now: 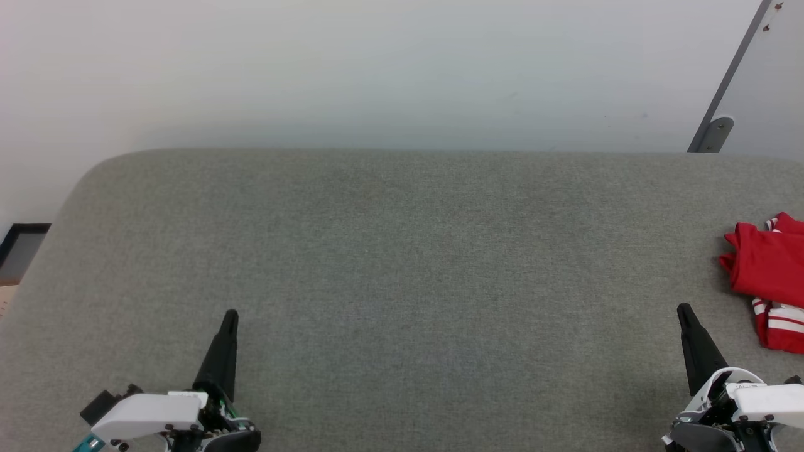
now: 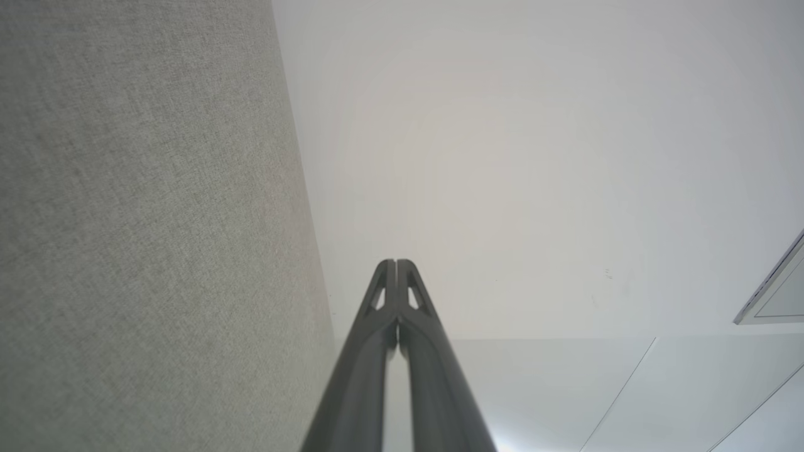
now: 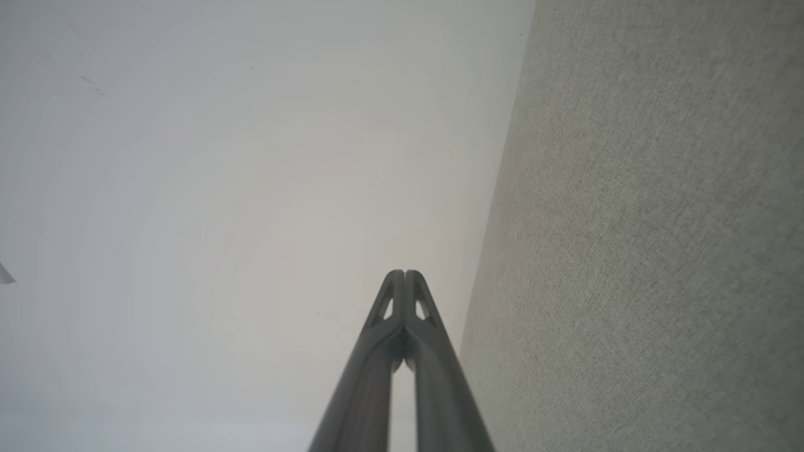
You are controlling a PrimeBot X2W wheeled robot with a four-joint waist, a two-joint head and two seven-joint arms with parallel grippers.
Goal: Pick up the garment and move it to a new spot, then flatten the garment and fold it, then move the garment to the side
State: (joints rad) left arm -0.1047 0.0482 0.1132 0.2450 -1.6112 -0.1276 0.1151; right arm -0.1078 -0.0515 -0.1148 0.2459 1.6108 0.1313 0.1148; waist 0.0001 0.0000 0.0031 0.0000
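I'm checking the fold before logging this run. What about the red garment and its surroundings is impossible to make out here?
Red garment with white stripe trim: head view's right edge cuts it off, so its print and fold are unknown.
Dark framed object: head view's left edge and the grey fabric surface hide most of it.

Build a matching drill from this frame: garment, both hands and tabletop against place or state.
Things:
1. garment
2. left hand
3. right hand
4. tabletop

Place or state:
A. grey fabric surface
B. shut, lower left of the head view
C. bunched, red and white, at the head view's right edge
D. shut, lower right of the head view

Pairs: 1-C, 2-B, 3-D, 4-A
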